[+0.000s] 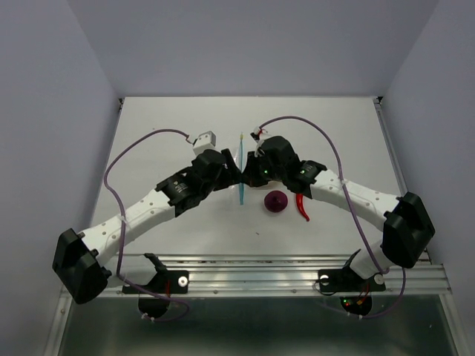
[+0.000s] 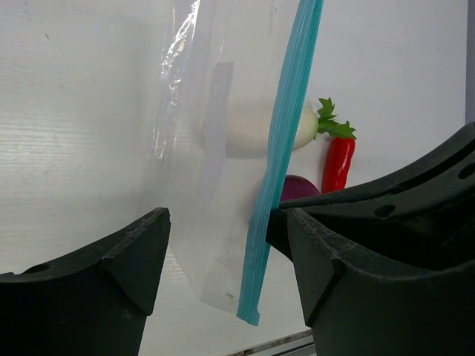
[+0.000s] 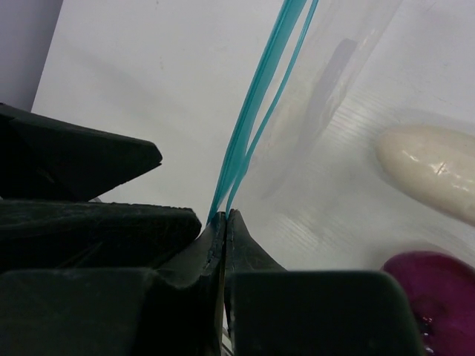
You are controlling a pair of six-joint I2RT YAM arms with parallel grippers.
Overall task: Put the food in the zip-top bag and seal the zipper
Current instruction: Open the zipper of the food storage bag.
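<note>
the white table [image 1: 185, 119] carries everything, and the left arm [image 1: 141, 215] and right arm [image 1: 356, 196] reach in from the near edge to meet over its middle. between them the zip-top bag [image 2: 215, 148] stands on edge, a clear crinkly sheet lifted up rather than lying flat, and it looks empty.

the left gripper [image 2: 226, 215] has its jaws wide apart, one on each side of the bag's film, gripping nothing. the right gripper [image 3: 224, 219] is pressed fully closed on the zipper [image 2: 286, 148], pinching the blue strip partway along; above the pinch the two tracks part a little, so the mouth seems unsealed.

the food lies on the table on the right arm's side of the bag, outside it as far as i can judge: the radish [image 3: 427, 167] shows partly through the plastic, the chili [image 1: 302, 209] lies just beside the onion [image 1: 277, 202], and all three sit close together.

the step in hand looks like readying the bag: one arm holds the mouth edge, the other stands free to take a hold. nothing is packed yet. next, the left jaws need to close on one lip of the zipper, not both, so the mouth can be drawn open; then a gripper has to be freed to fetch the vegetables.
</note>
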